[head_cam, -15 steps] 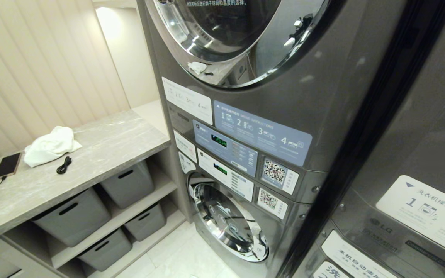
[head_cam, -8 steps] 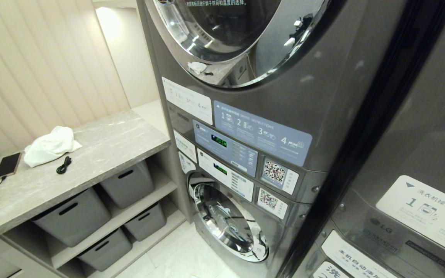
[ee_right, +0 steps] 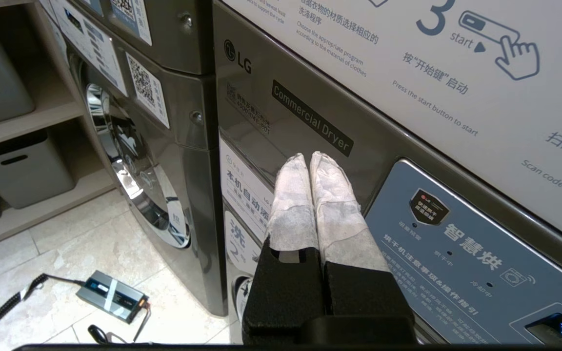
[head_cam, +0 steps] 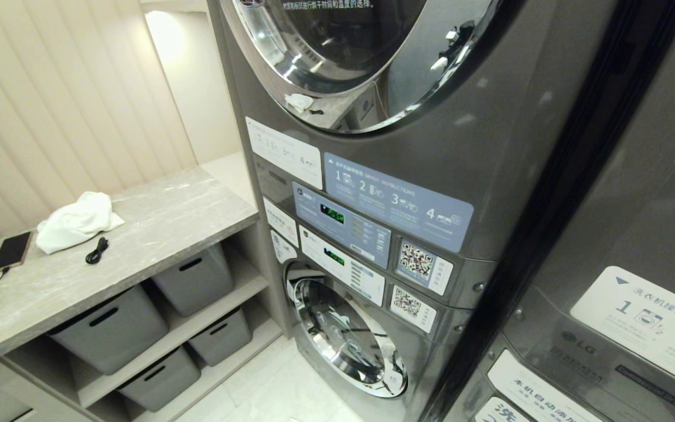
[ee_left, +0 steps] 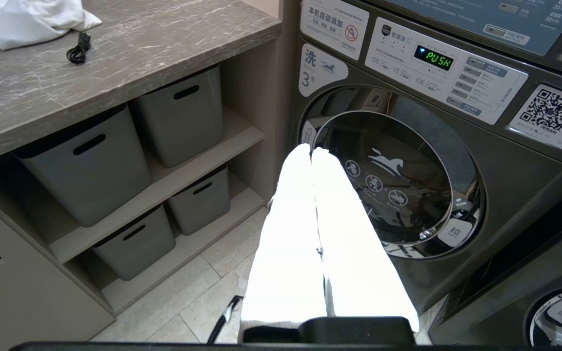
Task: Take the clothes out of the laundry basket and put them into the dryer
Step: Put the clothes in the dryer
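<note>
A stacked machine fills the head view; its upper round chrome door (head_cam: 367,58), the dryer's, is closed. A neighbouring unit carries a "Commercial Dryer" label (ee_right: 311,118). A crumpled white cloth (head_cam: 77,221) lies on the marble counter, also seen from the left wrist (ee_left: 27,19). The laundry basket is out of view. My left gripper (ee_left: 311,152) hangs shut and empty in front of the lower washer door (ee_left: 398,180). My right gripper (ee_right: 309,157) is shut and empty, close to the dryer label. Neither arm shows in the head view.
The marble counter (head_cam: 167,228) also holds a phone (head_cam: 12,251) and a coiled black cable (head_cam: 97,250). Several grey bins (head_cam: 109,328) sit on shelves below it. A small grey box with cables (ee_right: 111,296) lies on the tiled floor.
</note>
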### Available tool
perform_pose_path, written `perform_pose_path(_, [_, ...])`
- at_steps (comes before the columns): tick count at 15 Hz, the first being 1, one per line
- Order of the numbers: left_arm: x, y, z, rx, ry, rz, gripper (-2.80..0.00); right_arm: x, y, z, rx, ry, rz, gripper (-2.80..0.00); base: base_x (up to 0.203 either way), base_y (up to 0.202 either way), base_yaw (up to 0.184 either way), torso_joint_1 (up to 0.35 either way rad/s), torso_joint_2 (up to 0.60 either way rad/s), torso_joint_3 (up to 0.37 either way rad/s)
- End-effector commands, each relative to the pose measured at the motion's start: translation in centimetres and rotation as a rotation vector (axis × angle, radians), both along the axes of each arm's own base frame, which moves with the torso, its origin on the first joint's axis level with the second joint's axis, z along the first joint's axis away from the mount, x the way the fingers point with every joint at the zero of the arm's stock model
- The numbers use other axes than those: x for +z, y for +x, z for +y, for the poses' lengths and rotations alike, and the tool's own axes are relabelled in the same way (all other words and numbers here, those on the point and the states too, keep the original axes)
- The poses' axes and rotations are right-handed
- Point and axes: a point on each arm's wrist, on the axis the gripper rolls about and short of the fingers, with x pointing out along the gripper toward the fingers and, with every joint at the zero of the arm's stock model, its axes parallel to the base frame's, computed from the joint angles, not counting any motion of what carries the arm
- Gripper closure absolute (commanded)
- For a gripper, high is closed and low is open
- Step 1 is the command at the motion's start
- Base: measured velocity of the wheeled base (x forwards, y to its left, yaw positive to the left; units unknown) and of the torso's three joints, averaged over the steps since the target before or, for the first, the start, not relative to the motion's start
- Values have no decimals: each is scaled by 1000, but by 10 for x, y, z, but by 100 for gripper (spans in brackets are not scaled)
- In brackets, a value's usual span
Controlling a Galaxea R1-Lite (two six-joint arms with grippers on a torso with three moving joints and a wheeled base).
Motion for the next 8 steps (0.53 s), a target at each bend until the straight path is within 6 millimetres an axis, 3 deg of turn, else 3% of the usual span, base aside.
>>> perform_pose_path(1, [0, 0, 0, 1, 0, 1, 0, 0, 0, 0, 1, -1, 0, 0, 0, 0, 0, 0, 0, 0])
perform_pose_path(3, [0, 0, 0, 1, 0, 1, 0, 0, 0, 0, 1, 0, 0, 0, -49, 0, -1, 9, 4, 2])
perform_pose_path(8, [0, 0, 0, 1, 0, 1, 0, 0, 0, 0, 1, 1, 0, 0, -190, 0, 2, 0, 6, 1])
